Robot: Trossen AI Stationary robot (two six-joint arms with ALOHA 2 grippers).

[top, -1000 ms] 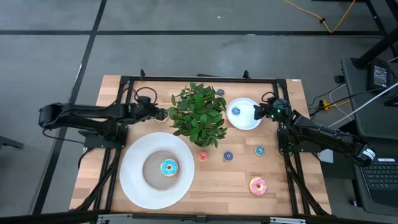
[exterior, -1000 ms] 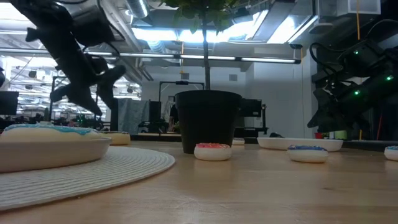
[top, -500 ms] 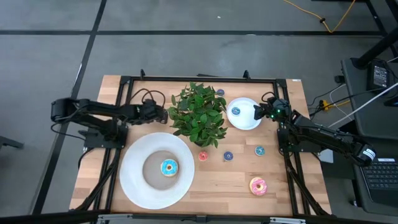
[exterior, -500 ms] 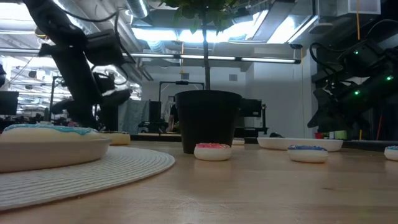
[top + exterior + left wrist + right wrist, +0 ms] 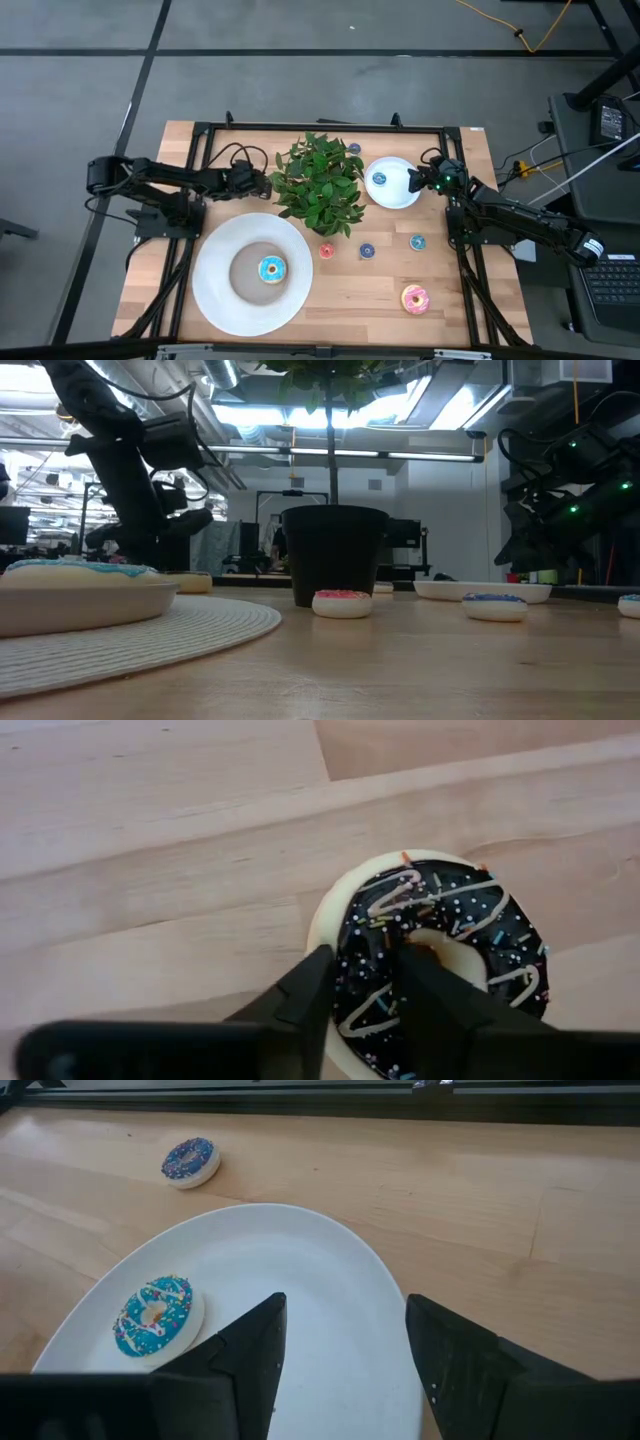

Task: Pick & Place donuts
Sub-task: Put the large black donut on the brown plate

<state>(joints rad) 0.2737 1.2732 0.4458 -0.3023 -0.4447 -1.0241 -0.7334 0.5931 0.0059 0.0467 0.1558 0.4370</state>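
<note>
A chocolate-brown donut (image 5: 440, 950) with sprinkles lies flat on the table just left of the potted plant (image 5: 320, 185). My left gripper (image 5: 362, 955) is down on it, shut on one side of its ring; the high view shows this gripper (image 5: 262, 184) beside the leaves. My right gripper (image 5: 345, 1340) hangs open over the small white plate's (image 5: 392, 183) right rim; a tiny blue donut (image 5: 155, 1315) lies on that plate. A light-blue-frosted donut (image 5: 271, 268) sits on the large white plate (image 5: 215, 290). A pink donut (image 5: 414, 298) lies near the front right. My left gripper pinches the near side of the chocolate donut's ring (image 5: 365, 975) between its two fingers. One fingertip (image 5: 318, 965) is at the outer edge and the other (image 5: 408, 960) is at the hole. The fingers slant down from the table's left. The donut lies flat on the table.
Tiny donuts lie on the wood: red (image 5: 327, 250), blue (image 5: 367, 250), teal (image 5: 417, 241), and one (image 5: 354, 149) behind the plant. The plant's pot (image 5: 335, 555) stands right of my left gripper. A black frame (image 5: 320, 127) runs around the table.
My left gripper has come down toward the table and a little toward the plant, tipping further downward, onto the chocolate donut. Its fingers stand closer together than a second ago. The donut has stayed where it was.
</note>
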